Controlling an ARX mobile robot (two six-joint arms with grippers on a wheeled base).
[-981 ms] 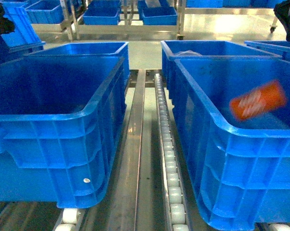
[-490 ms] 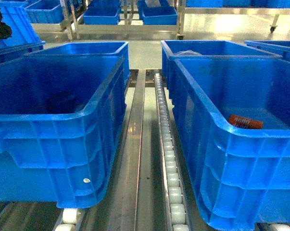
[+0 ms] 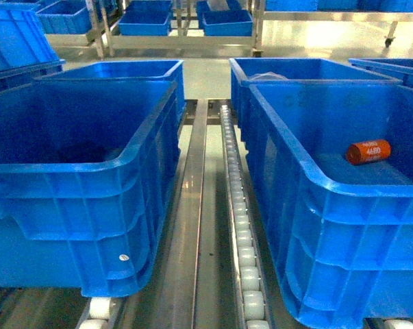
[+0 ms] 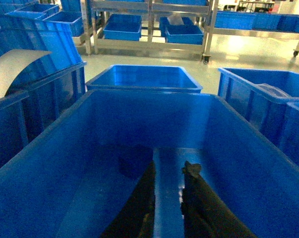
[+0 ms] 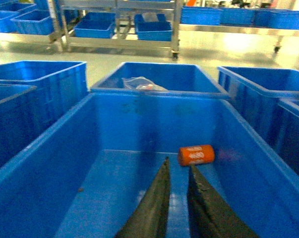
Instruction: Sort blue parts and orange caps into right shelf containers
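One orange cap [image 3: 368,151] lies on its side on the floor of the near right shelf container [image 3: 370,188], close to its right wall. In the right wrist view the orange cap [image 5: 196,155] rests just beyond the tips of my right gripper [image 5: 179,163]. That gripper hangs nearly closed over this container [image 5: 154,124] with nothing between its fingers. My left gripper [image 4: 171,167] is nearly closed and empty above the floor of the near left crate [image 4: 149,119]. Neither gripper shows in the head view. The dark arm parts are out of view.
The left crate [image 3: 62,168] and the right one flank a steel rail with a white roller track [image 3: 237,205]. Behind each stands another blue crate [image 3: 117,68]; the right rear one holds a clear plastic bag [image 5: 142,84]. Metal racks with more crates [image 3: 185,27] stand across the floor.
The orange cap dropped through the air into the right crate, landed, then rolled up toward the right wall. The dark arm parts at the head view's top corners have left the frame.
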